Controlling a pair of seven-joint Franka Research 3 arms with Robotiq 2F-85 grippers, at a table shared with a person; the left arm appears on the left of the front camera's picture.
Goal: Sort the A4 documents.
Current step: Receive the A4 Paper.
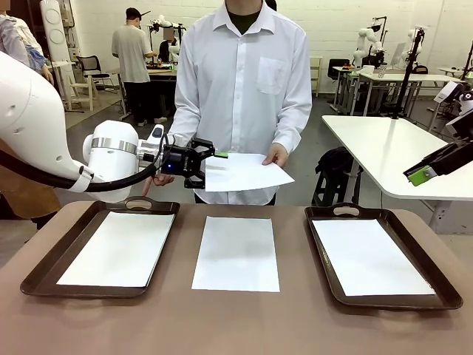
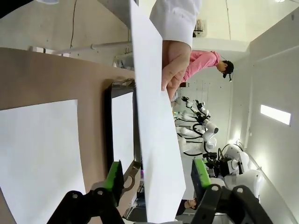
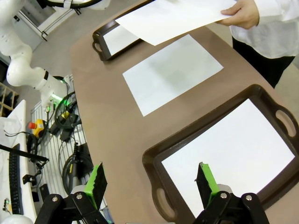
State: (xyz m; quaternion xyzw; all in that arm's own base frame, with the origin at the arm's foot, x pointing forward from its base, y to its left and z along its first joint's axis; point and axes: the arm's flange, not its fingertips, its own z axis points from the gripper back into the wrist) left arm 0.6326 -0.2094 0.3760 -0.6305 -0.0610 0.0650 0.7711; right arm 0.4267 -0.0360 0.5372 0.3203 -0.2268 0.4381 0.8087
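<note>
loosely, the left end effector (image 2: 157, 173) straddles the a4 document's (image 2: 152, 116) edge.

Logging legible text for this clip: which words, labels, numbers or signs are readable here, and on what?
Readable text: none.
Held sheet, table sheet, left-tray sheet, right-tray sheet: blank on the faces shown.
Left tray, right tray: no label visible.
Floor equipment: any markings too small to read.

No legible text or labels anywhere
</note>
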